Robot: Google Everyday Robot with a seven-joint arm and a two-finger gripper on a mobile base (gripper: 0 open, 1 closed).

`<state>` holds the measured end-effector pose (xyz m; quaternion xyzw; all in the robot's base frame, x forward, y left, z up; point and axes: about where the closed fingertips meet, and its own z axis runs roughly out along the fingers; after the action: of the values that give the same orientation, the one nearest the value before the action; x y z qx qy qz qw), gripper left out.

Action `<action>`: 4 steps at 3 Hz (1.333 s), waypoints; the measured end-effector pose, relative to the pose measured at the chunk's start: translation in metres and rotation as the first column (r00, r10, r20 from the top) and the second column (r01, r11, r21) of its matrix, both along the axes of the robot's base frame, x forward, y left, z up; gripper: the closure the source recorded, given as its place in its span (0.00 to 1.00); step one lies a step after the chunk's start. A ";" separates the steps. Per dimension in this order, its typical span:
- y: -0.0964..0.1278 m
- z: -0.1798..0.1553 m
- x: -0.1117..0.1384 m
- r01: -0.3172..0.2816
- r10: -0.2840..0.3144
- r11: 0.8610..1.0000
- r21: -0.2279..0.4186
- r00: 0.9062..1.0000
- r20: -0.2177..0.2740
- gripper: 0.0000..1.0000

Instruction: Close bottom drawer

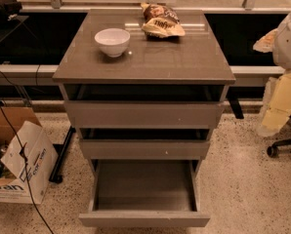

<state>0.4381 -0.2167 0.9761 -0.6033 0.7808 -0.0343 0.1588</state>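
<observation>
At the foot of the grey-brown three-drawer cabinet, the bottom drawer, a shallow box with a plain, flat, handleless front, stands pulled far out, its smooth grey floor bare. The two drawers above it sit slightly ajar. On the glossy counter rest a round white bowl and a crinkled snack bag. The pale gripper hangs at the right edge, well apart from the cabinet. I cannot tell whether its jaws are open or closed.
</observation>
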 end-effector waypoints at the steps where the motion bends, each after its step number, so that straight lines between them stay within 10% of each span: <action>1: 0.000 0.000 0.000 0.000 0.000 1.000 0.000 1.000 0.000 0.00; 3: 0.014 -0.009 -0.007 -0.015 0.014 1.000 0.025 1.000 0.028 0.41; 4: 0.032 -0.065 -0.008 -0.041 0.040 0.996 0.078 0.999 0.015 0.72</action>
<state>0.4300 -0.1849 0.9114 -0.6122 0.7679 -0.0046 0.1883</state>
